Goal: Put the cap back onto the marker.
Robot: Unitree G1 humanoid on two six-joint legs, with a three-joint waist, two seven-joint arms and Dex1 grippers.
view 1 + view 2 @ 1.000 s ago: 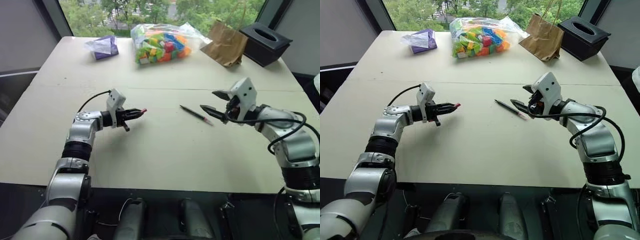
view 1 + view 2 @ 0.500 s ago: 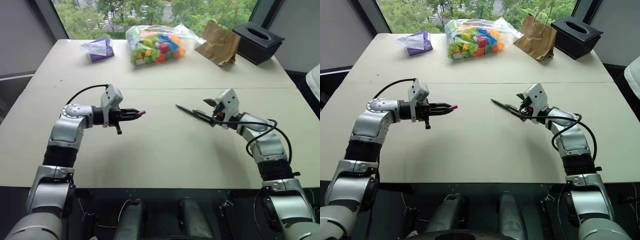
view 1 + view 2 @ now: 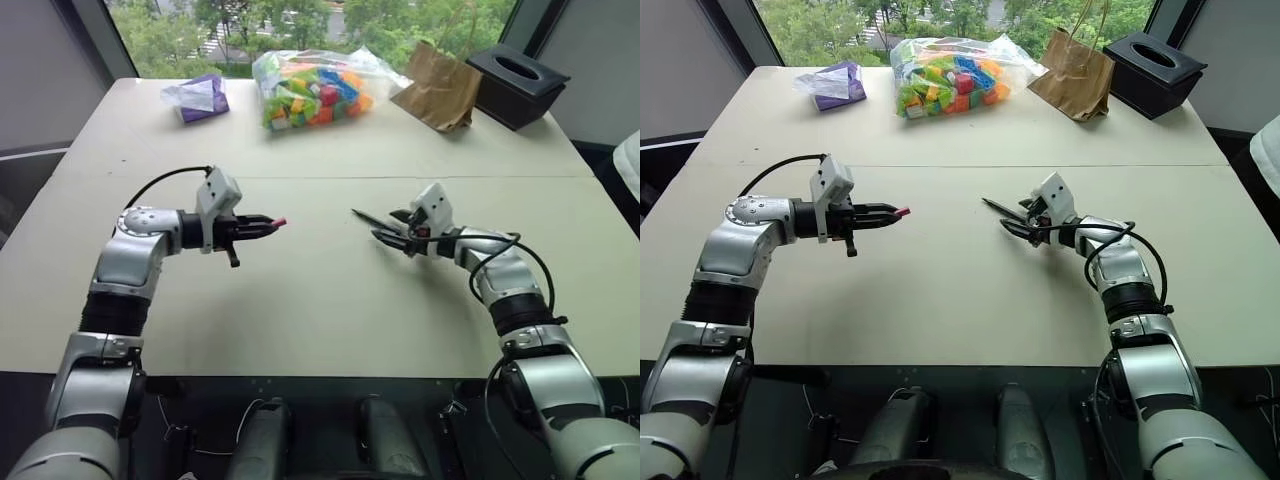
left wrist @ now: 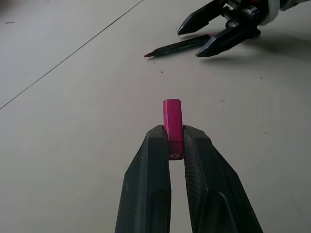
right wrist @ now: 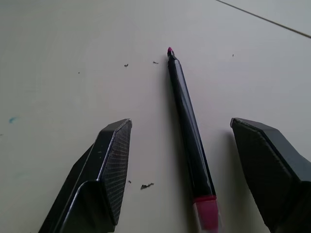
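Cap point(image 4: 172, 121): small smooth magenta cylinder

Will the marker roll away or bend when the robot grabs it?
The marker looks round and thin, lying flat on the table, so a nudge might roll it. It looks straight and hard, so probably stiff. The open right gripper has a finger on each side, which should stop rolling.

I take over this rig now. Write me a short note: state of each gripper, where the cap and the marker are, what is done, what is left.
Left gripper: shut on the cap, held above the table, cap sticking out past the fingertips.
Right gripper: open, low over the table, one finger on each side of the marker, not gripping it.
Marker: lying flat on the table, uncapped, pink tip pointing away from the right gripper.
Done: cap picked up.
Left: close on the marker, lift it, push the cap onto the tip.
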